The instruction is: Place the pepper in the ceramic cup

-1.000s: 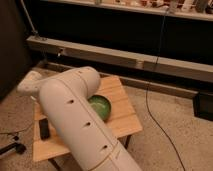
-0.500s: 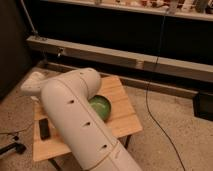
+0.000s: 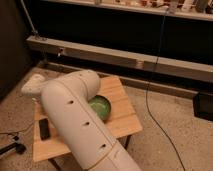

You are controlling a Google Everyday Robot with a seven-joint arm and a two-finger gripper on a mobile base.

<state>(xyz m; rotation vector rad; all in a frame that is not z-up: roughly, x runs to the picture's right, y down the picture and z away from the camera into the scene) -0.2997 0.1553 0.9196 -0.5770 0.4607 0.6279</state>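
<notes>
The white arm [image 3: 75, 116] lies across the wooden surface [image 3: 125, 120], covering the left half of the green bowl [image 3: 103, 108]. The gripper [image 3: 32, 89] is hidden behind the arm, just left of the bowl and down at the surface. Whether it is released or clenched cannot be told. Left of the bowl and nearer the front edge lies a flat black device [image 3: 44, 128]. The pepper and the ceramic cup are hidden.

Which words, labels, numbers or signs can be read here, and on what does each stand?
None readable. The black device, green bowl, table and arm show no text; the items on the top shelf are too blurred. The gripper is hidden behind the arm.
</notes>
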